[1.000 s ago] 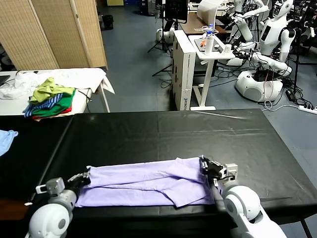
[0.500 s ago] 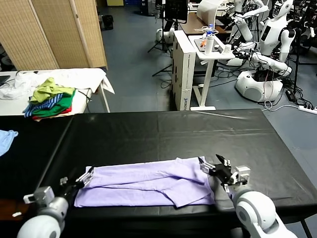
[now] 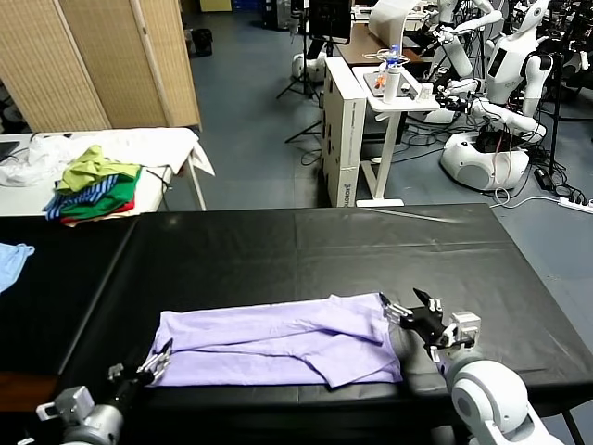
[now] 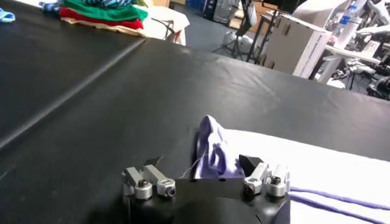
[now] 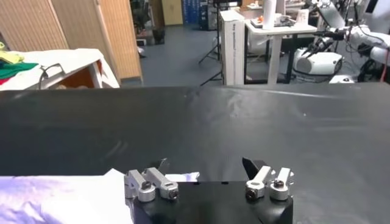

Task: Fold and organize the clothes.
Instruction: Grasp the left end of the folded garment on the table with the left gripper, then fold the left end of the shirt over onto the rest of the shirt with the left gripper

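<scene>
The pale lavender T-shirt (image 3: 278, 341) lies flat as a long folded strip across the near part of the black table (image 3: 306, 243). My left gripper (image 3: 154, 360) stands open just off the shirt's left end, at the table's front edge. In the left wrist view that end is a small raised bunch of the T-shirt (image 4: 211, 151) just beyond the left gripper (image 4: 201, 163), with nothing held. My right gripper (image 3: 409, 311) stands open beside the shirt's right end. In the right wrist view the right gripper (image 5: 206, 165) is empty, with the T-shirt (image 5: 61, 199) off to one side.
A heap of green, striped and red garments (image 3: 93, 184) sits on a white side table at the far left. A light blue cloth (image 3: 11, 260) lies at the table's left edge. A white cabinet (image 3: 345, 130) and other robots (image 3: 500, 102) stand beyond the table.
Both grippers have opened and let go of the shirt's ends. The left one drew back toward the near edge, the right one moved off to the right, rising a little. The shirt now lies free.
</scene>
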